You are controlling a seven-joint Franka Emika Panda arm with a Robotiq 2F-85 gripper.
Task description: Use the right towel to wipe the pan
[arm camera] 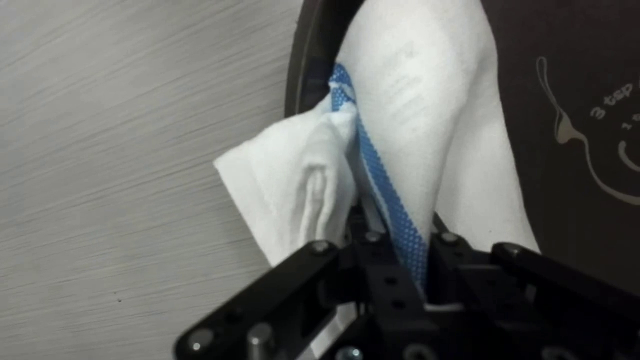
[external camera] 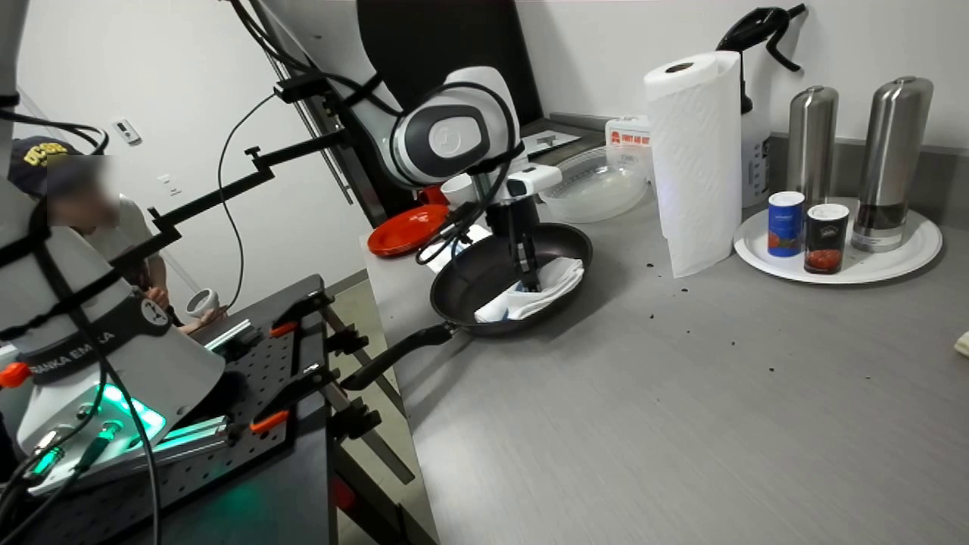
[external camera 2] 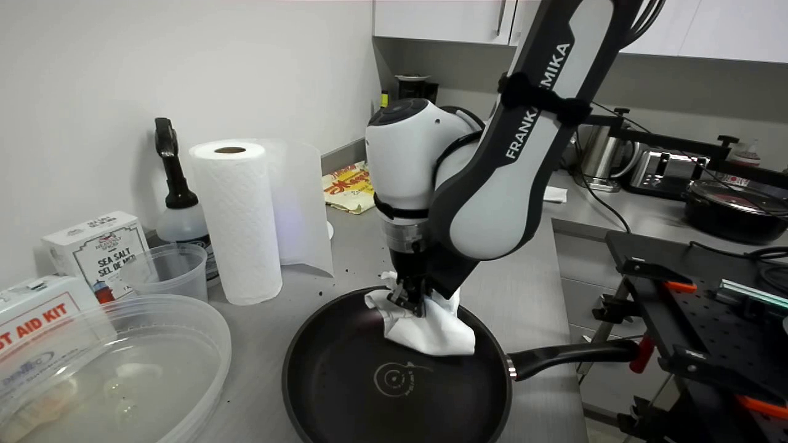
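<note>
The dark round pan (external camera: pixel 473 288) sits on the grey counter in both exterior views (external camera 2: pixel 345 375), its black handle (external camera: pixel 397 354) reaching over the counter's edge. The white towel with a blue stripe is bunched at the pan's side in both exterior views, as the towel (external camera: pixel 560 278) and the towel (external camera 2: pixel 434 332). In the wrist view the towel (arm camera: pixel 420 90) lies partly over the pan (arm camera: pixel 570 210), with one corner out past the rim over the counter. My gripper (arm camera: pixel 400 235) points down, with towel folds pinched between its fingers. The fingertips (external camera: pixel 530 284) are hidden in the cloth.
A paper-towel roll (external camera: pixel 693 166) and a clear plastic bowl (external camera: pixel 598 185) stand near the pan. A red plate (external camera: pixel 409 229) and a white, cloth-like item (external camera: pixel 447 253) are behind it. A white tray (external camera: pixel 757 257) holds canisters and mills. Dark crumbs lie on the counter.
</note>
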